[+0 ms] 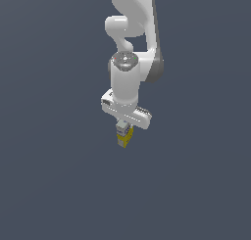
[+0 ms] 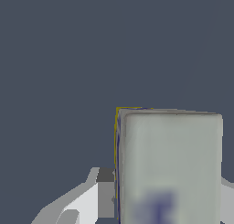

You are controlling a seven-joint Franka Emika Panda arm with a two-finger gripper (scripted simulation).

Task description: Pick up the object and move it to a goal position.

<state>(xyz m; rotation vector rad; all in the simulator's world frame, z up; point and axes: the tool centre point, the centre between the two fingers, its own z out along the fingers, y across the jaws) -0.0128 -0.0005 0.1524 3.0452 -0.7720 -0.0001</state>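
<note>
The hand (image 1: 124, 127) sits just below the centre of the exterior view, its white crossbar tilted so that the end toward the exterior view's right hangs lower. Its fingers are closed in on the object (image 1: 124, 136), a small carton that hangs upright from between them, narrower than the crossbar above it. The upper part of the carton is grey-white and the lower part yellow, and only the yellow part pokes clear beneath the fingers.

In the wrist view the object (image 2: 170, 166) fills the lower right of the frame: a broad, pale grey-white face with a blurred bluish mark near the bottom edge and a thin yellow line along its left and top edges. One finger (image 2: 105, 191), grey at the tip and white behind, lies flat against the carton's left side. A sliver of white shows at the carton's right edge, low in the frame, but it is too little to say for sure what it is.

Above the hand, the white arm (image 1: 128, 48) rises through the upper centre of the exterior view, with a round wrist joint and a dark grey band on its side toward the exterior view's right.

All around is a plain dark blue-grey ground (image 1: 54, 185). Whether the carton touches it or hangs above it cannot be told.
</note>
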